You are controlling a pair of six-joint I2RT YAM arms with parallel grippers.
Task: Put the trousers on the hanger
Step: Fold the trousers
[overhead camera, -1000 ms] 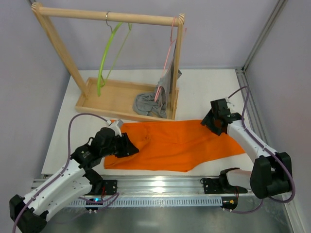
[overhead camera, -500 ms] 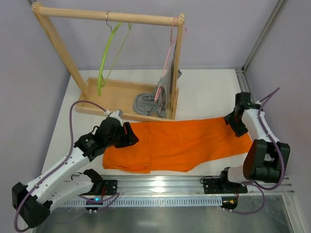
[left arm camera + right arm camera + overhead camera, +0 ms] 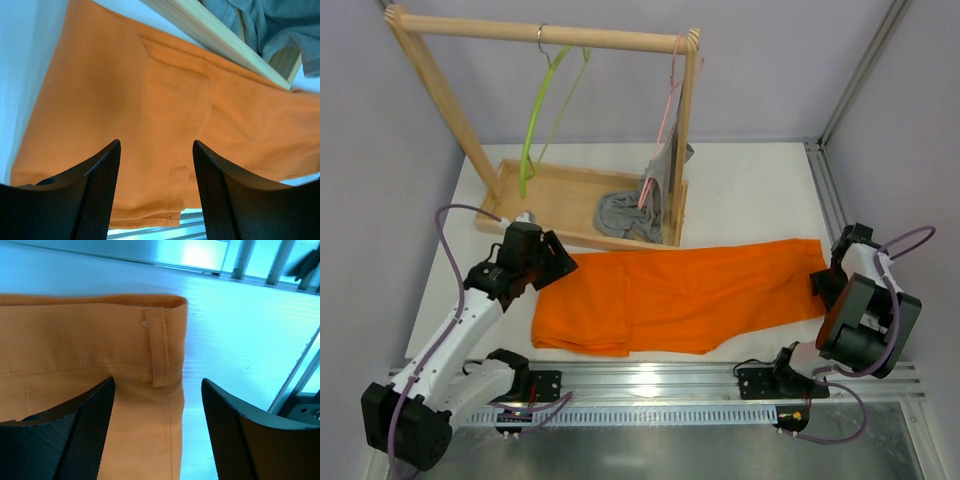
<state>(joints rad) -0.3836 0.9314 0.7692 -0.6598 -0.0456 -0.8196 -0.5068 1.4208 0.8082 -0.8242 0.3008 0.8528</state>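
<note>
The orange trousers (image 3: 680, 295) lie flat across the table, their left end folded over itself. The lime-green hanger (image 3: 533, 130) hangs empty by its metal hook from the wooden rail. My left gripper (image 3: 552, 264) hovers open at the trousers' upper left corner; in the left wrist view its fingers (image 3: 102, 190) frame orange cloth (image 3: 150, 100) with nothing between them (image 3: 156, 143). My right gripper (image 3: 828, 280) stands open at the trousers' right end. The right wrist view shows the waistband's belt loop (image 3: 160, 347) below the open gripper (image 3: 157, 381).
A wooden rack (image 3: 540, 33) on a tray base (image 3: 560, 200) stands behind the trousers. A pink hanger (image 3: 667, 110) at its right end carries a grey garment (image 3: 625, 212) that slumps into the tray. A metal rail (image 3: 650, 385) runs along the near edge.
Both grippers have opened and let go of the trousers. The left arm drew back up and left, the right arm swung out to the right. The trousers still lie stretched out about as long as before.
</note>
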